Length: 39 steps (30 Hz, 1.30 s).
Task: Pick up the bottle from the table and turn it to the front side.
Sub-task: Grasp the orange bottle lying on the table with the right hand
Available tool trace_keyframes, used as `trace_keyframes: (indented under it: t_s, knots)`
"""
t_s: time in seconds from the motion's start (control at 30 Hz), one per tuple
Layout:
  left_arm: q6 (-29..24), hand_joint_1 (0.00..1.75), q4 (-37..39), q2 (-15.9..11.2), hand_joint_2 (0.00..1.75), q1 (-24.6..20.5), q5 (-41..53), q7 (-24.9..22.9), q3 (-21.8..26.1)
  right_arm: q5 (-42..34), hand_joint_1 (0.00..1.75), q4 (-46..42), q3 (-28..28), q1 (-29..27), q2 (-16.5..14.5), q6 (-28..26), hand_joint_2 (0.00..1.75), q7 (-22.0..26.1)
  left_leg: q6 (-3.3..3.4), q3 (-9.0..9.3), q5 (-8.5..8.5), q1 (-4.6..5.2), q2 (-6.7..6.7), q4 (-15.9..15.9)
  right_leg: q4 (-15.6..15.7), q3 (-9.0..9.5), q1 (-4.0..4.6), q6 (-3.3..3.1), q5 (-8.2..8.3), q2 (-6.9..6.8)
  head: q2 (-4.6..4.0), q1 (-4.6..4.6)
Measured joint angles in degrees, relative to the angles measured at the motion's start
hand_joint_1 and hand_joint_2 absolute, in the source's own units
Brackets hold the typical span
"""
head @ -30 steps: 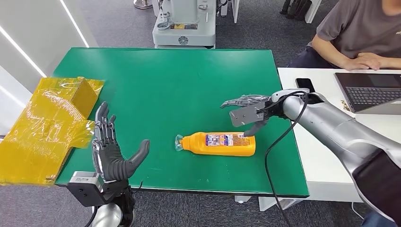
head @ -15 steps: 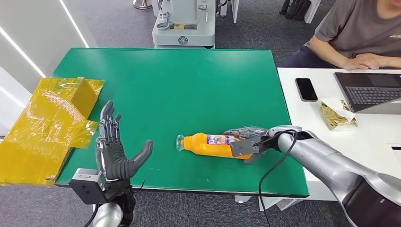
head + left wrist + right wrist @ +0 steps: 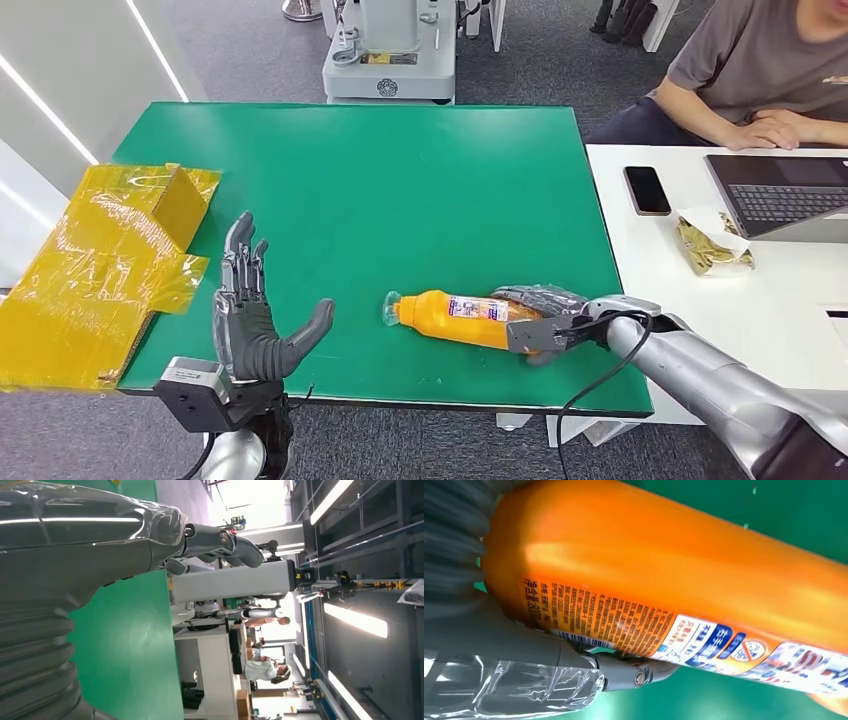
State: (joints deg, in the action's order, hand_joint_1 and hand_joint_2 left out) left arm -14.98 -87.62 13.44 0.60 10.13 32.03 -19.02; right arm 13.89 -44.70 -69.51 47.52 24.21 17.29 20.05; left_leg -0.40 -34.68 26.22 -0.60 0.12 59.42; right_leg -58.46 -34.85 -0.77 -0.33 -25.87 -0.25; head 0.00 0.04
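While lying sideways, bottle (image 3: pixel 455 317) sits inside right hand (image 3: pixel 540 318).

In the right hand (image 3: pixel 535 318) lies a glossy orange plastic bottle (image 3: pixel 455 317) with a printed paper-like label. Under it, the green table (image 3: pixel 380 190) looks matt and smooth. Beside the left hand (image 3: pixel 250 320), yellow film (image 3: pixel 95 270) is crinkled and shiny.

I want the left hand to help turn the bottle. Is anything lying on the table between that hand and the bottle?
Nothing visible does. Bare green table lies between the open left hand and the bottle, whose far end the right hand grips. The yellow wrapping sits off to the other side.
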Motion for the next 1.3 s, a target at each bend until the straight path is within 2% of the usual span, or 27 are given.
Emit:
trace_keyframes:
  t_s: [0.17, 0.5, 0.67, 0.87, 1.1, 1.3]
  knots:
    - [0.1, 0.0, 0.1, 0.0, 1.75, 0.0, -0.2, 0.2, 0.0, 3.4, 1.75, -1.5, 2.8, -1.6, 0.5, -1.3, 1.75, 0.9, 0.0, 0.03, 0.0, 0.0, 0.02, 0.0, 0.0, 0.05, 0.0, 0.05, 0.04, 0.01, 0.0, 0.0]
    - [0.2, 0.0, 0.5, 0.0, 1.75, -0.1, -0.4, 0.6, 0.0, 5.3, 1.75, -1.9, 5.6, -3.2, 0.5, -2.5, 1.75, 2.0, 0.01, 0.03, -0.01, 0.01, 0.01, 0.0, 0.0, 0.06, 0.0, 0.08, 0.06, 0.01, 0.0, 0.0]
    - [0.1, 0.0, 0.6, 0.0, 1.75, -0.1, -0.4, 0.9, 0.0, 7.3, 1.75, -2.0, 7.3, -4.2, 0.4, -5.1, 1.75, 2.0, 0.01, 0.0, 0.0, 0.0, 0.0, 0.0, 0.0, 0.06, 0.0, 0.08, 0.05, 0.0, 0.0, 0.0]
    - [-0.3, 0.0, 0.7, 0.0, 1.75, -0.1, -0.3, 1.0, 0.0, 10.1, 1.75, -2.6, 11.6, -6.5, -0.6, -11.1, 1.75, 2.2, 0.01, -0.05, 0.0, 0.0, -0.01, 0.0, 0.0, 0.04, 0.0, 0.08, 0.06, -0.01, 0.0, 0.01]
    - [-0.9, 0.0, 0.9, 0.1, 1.75, 0.0, -0.3, 1.1, 0.0, 13.2, 1.75, -6.9, 19.6, -10.4, -2.8, -20.7, 1.75, 2.3, 0.01, -0.08, 0.0, -0.01, -0.05, 0.0, 0.0, 0.0, 0.0, 0.09, 0.04, -0.03, 0.0, 0.0]
    - [-1.3, 0.0, 1.4, 0.1, 1.75, -0.1, -0.4, 1.3, 0.0, 14.8, 1.75, -11.5, 26.3, -14.1, -4.6, -29.7, 1.75, 4.7, 0.01, -0.1, 0.0, 0.0, -0.04, 0.0, 0.0, -0.02, 0.0, 0.09, 0.03, -0.03, 0.0, 0.01]
